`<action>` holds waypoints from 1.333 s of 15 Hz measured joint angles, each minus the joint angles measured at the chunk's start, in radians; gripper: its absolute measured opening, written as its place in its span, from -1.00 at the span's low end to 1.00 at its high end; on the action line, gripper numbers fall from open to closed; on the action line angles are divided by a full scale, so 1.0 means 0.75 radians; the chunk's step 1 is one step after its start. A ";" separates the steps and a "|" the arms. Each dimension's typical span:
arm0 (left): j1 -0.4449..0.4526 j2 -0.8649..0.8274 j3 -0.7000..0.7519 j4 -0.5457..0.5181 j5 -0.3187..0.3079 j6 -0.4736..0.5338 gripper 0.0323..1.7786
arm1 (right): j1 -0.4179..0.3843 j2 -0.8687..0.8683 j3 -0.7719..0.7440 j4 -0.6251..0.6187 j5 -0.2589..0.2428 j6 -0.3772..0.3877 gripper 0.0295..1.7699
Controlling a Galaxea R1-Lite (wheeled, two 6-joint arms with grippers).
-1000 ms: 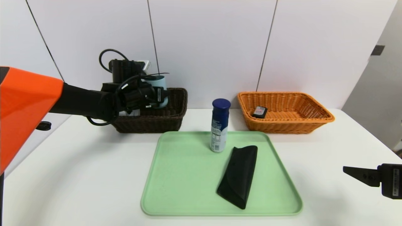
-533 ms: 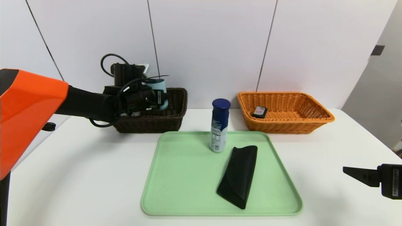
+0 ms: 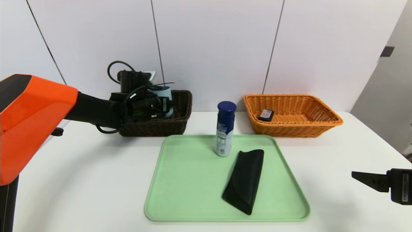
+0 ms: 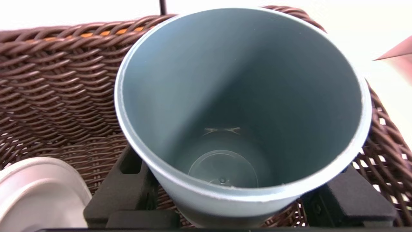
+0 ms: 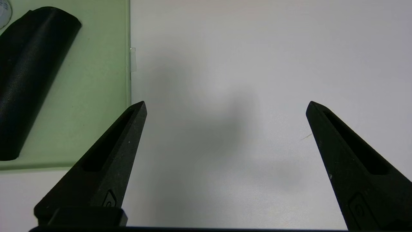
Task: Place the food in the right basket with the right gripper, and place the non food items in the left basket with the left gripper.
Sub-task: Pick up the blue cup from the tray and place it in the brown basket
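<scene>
Spray can point(image 3: 225, 128) and black case point(image 3: 244, 180) crowd my green tray point(image 3: 180, 180). Left gripper point(image 3: 161, 104) clenches the blue cup point(image 4: 241, 106) over the brown basket point(image 3: 175, 124), beside a white lid point(image 4: 35, 190). Right gripper point(image 5: 225, 109) hangs released near the table's point(image 3: 80, 180) right edge.

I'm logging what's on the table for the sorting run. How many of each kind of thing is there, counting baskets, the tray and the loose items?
Baskets: 2, brown basket, orange basket
Trays: 1, green tray
Cups: 1, blue cup, held in left pincer
Spray cans: 1, blue-capped can
Black cases: 1
Small packets: 1, in orange basket
Round white objects: 1
Total: 8
</scene>
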 joint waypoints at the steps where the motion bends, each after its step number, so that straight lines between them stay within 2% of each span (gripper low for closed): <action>1: 0.000 0.003 0.000 -0.001 0.000 0.000 0.29 | -0.001 0.000 0.001 0.000 0.000 -0.001 0.93; 12: 0.000 0.018 -0.030 -0.001 0.000 -0.002 0.29 | 0.000 0.000 0.006 0.000 0.001 -0.001 0.93; 16: 0.000 0.026 -0.034 -0.002 0.002 -0.003 0.54 | 0.001 0.000 0.007 0.000 0.001 -0.001 0.93; 20: 0.000 0.025 -0.040 -0.002 0.003 -0.004 0.68 | 0.001 0.000 0.005 0.000 0.000 -0.001 0.93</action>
